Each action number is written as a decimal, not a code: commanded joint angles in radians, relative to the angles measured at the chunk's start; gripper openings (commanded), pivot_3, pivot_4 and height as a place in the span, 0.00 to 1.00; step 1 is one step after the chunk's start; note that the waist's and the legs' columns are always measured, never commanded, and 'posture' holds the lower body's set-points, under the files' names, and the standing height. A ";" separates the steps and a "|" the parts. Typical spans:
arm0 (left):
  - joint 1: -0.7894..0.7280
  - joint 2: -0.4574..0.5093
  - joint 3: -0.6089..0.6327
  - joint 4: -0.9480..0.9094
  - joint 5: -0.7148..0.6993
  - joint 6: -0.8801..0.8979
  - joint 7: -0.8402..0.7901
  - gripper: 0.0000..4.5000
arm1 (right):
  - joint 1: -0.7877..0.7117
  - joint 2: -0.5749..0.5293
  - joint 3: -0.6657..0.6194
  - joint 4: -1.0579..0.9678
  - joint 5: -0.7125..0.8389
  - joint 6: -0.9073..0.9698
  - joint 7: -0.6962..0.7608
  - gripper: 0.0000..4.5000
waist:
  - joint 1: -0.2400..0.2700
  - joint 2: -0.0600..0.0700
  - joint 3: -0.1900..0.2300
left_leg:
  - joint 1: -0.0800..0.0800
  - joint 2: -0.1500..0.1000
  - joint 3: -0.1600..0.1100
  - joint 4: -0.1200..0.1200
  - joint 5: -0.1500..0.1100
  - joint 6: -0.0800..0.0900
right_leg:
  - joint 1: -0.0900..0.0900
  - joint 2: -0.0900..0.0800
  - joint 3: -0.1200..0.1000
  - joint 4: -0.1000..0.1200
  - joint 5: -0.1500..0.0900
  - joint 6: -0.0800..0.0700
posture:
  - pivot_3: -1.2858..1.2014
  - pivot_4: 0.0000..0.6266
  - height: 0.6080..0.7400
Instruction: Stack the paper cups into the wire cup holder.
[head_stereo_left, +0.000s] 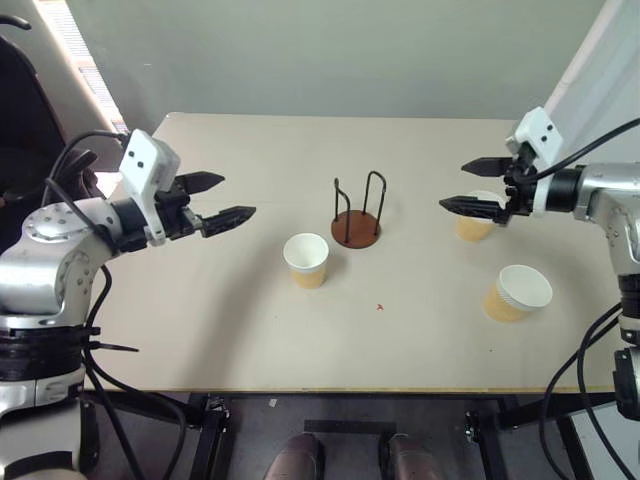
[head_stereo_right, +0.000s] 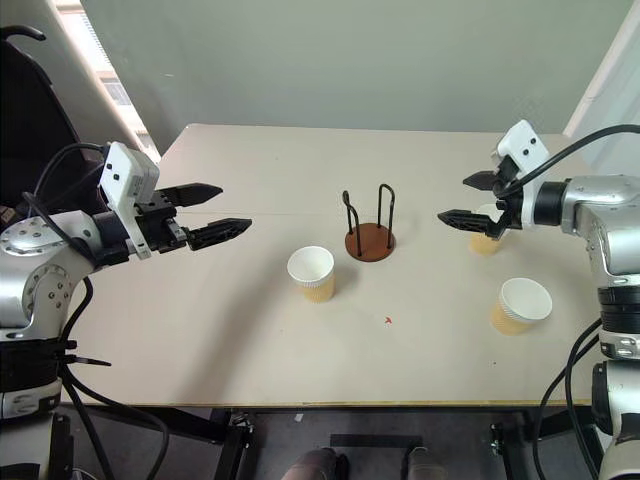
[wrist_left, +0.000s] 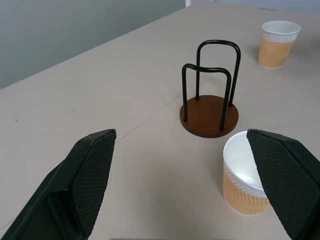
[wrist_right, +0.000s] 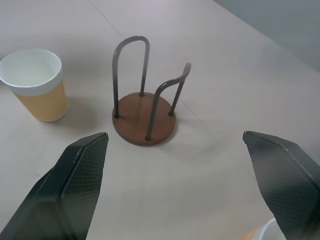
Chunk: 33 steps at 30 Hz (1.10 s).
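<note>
Nothing is stacked yet: the wire cup holder (head_stereo_left: 357, 226) with its reddish-brown disc base stands empty at frame centre, three tan-yellow paper cups (head_stereo_left: 306, 260) stand loose around it, and the left gripper (head_stereo_left: 222, 200) and right gripper (head_stereo_left: 478, 186) both gape empty.

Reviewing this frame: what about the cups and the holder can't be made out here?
- Far right paper cup: in the head views the right gripper covers its rim and top, so its inside is hidden.
- Far right paper cup: in the right wrist view it is cut off by the picture's edge and a finger.
- Middle paper cup: in the left wrist view one side is hidden behind a finger.
</note>
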 joint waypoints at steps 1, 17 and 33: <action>-0.034 -0.010 0.009 0.026 0.006 -0.027 0.005 1.00 | -0.032 -0.011 -0.019 -0.030 0.001 -0.012 -0.003 1.00 | 0.000 0.000 0.000 | 0.000 0.000 0.000 0.000 0.000 0.000 | 0.000 0.000 0.000 0.000 0.000 0.000 | 0.52 0.24 1.00; -0.181 -0.188 -0.174 0.106 0.029 0.031 0.016 1.00 | 0.050 -0.071 -0.098 -0.193 0.060 0.084 -0.044 1.00 | 0.007 0.000 0.000 | 0.000 0.000 0.000 0.001 0.001 0.000 | 0.001 -0.001 -0.001 -0.001 0.002 0.003 | 0.52 0.24 1.00; -0.359 -0.416 -0.310 0.362 0.232 -0.042 0.127 1.00 | 0.066 -0.117 -0.124 -0.232 0.091 0.120 -0.074 1.00 | 0.007 -0.001 0.000 | -0.001 0.000 0.001 0.001 0.002 0.002 | 0.002 -0.001 -0.001 -0.002 0.004 0.006 | 0.52 0.24 1.00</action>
